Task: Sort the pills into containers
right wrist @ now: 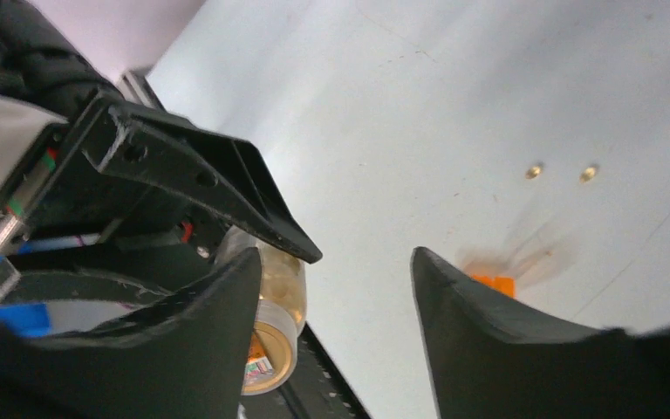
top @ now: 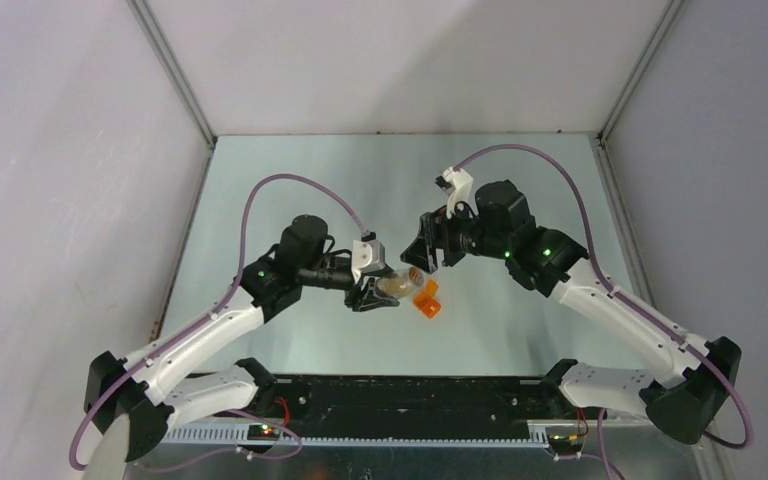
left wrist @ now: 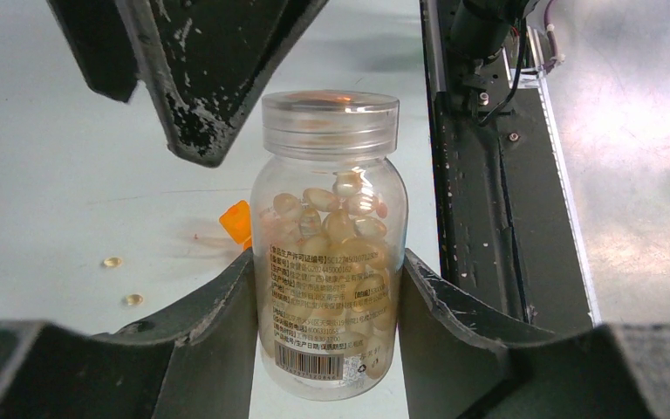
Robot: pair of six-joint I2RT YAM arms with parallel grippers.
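**Left gripper** (left wrist: 327, 257): fingers (left wrist: 227, 336) closed on the lower body of the vial (left wrist: 331, 218), one on each side. The vial is held off the table, nearly on its side, near the middle of the tabletop (top: 290, 170), a little toward the near edge.

**Vial:** clear, labelled, about two-thirds full of pale capsules. The cap (left wrist: 330, 122) is seated on top.

**Right gripper** (right wrist: 336, 253): fingers (right wrist: 480, 340) spread apart and holding nothing. It is poised just beside and above the cap.

**Orange box** (top: 427, 301): on the tabletop just beside the vial, on its right. No finger touches it, and its contents cannot be seen.

**Pills** (right wrist: 534, 171): two small amber beads lying loose on the bare surface. They are close together, on the far-edge side of the vial and apart from both containers.

**Progress (judged):** sorting is not finished.
- Done: one container is in hand.
- Left: the cap probably has to come off, and both loose pills have to be picked up and placed.
- Whether any pill has reached the orange box cannot be told.

**Views:**
- Top external: gives the layout of the arms, vial and box, but the loose pills are too small to make out.
- Left wrist: the only view that shows the label, the fill level and the seated cap. It also shows the rail (left wrist: 480, 218) along the near edge.
- Right wrist: the only view that shows the gap between the right fingers clearly. It shows the vial only in part, behind the left gripper.
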